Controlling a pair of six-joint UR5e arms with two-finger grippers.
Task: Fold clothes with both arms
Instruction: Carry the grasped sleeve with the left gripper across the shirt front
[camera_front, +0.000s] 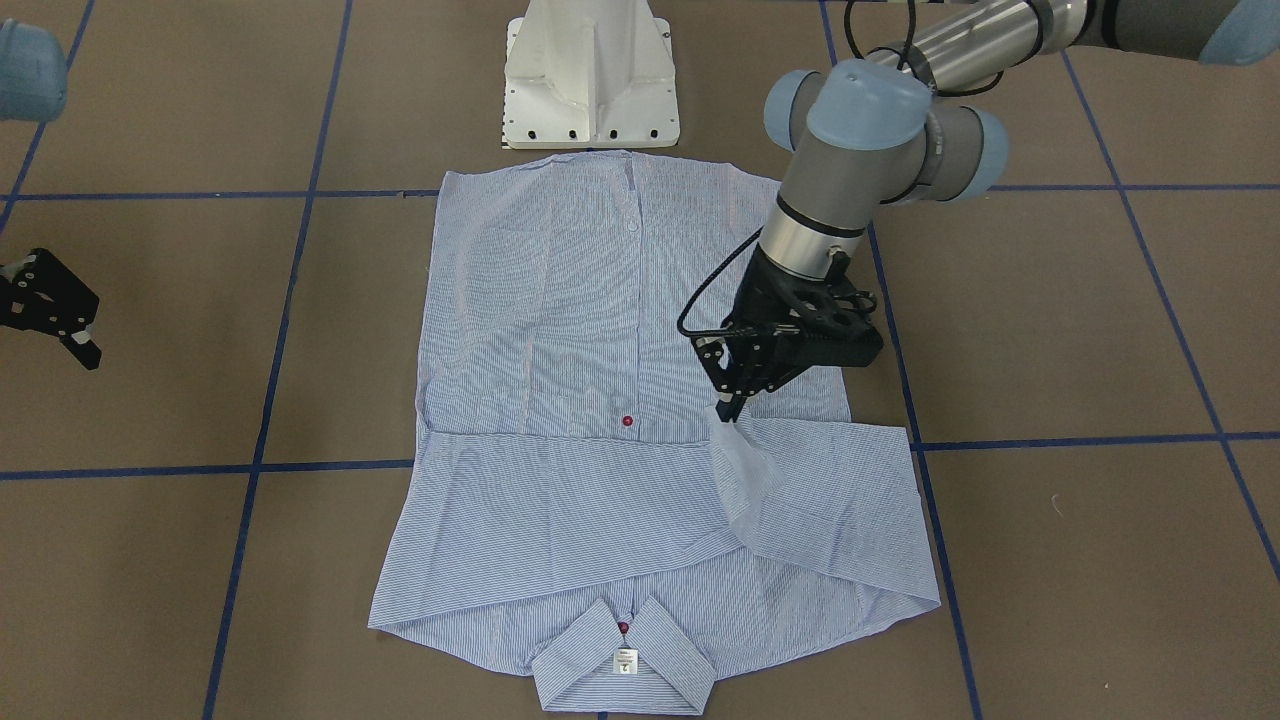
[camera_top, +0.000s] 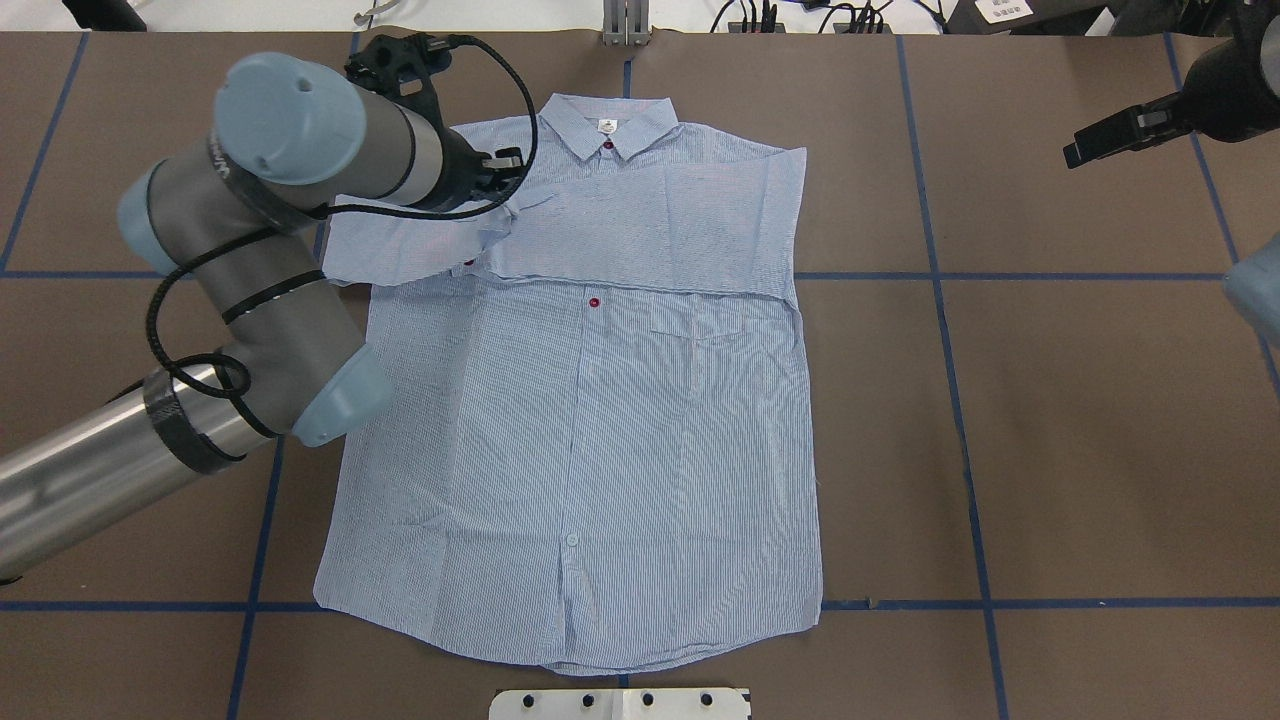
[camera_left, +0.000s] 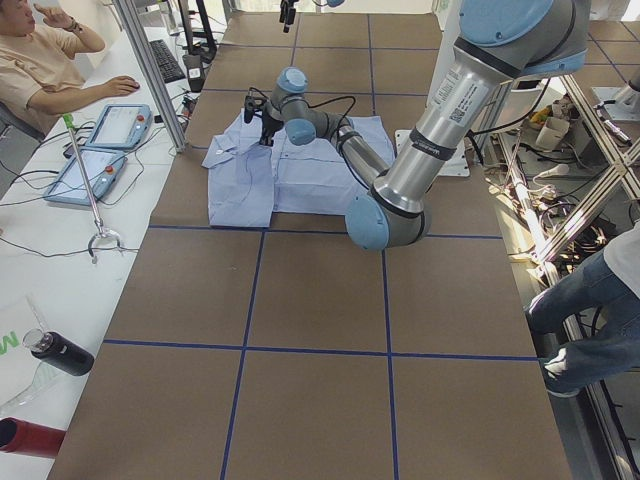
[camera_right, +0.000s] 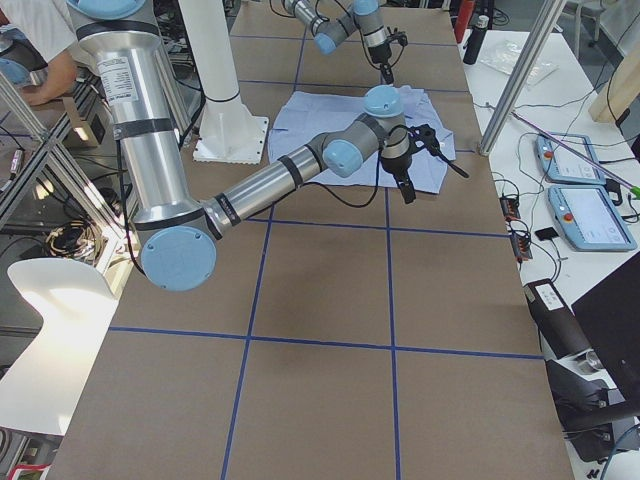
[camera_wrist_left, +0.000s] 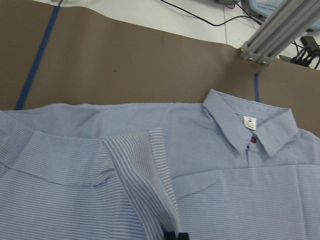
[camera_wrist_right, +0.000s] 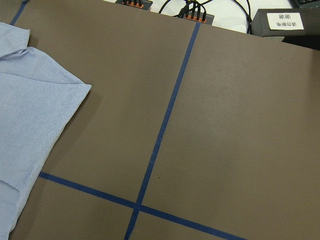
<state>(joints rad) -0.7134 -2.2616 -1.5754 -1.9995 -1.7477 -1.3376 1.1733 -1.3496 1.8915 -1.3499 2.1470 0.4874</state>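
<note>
**Thin pinch on a cuff, nothing holding the shirt down**
The left gripper (camera_front: 730, 408) pinches a sleeve (camera_top: 400, 245) by the cuff above the shirt (camera_top: 600, 430), which lies flat mid-table (camera_top: 1050, 400). A quick pull could slip the cuff or drag the folds askew. The right gripper (camera_top: 1110, 138), its jaws unreadable, hangs well apart.

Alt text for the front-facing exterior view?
The left gripper, at the view's right, pinches a sleeve cuff of a light blue striped shirt lying front up on a brown table, collar nearest the camera. The right gripper hangs clear of the shirt at the view's left edge.
</note>
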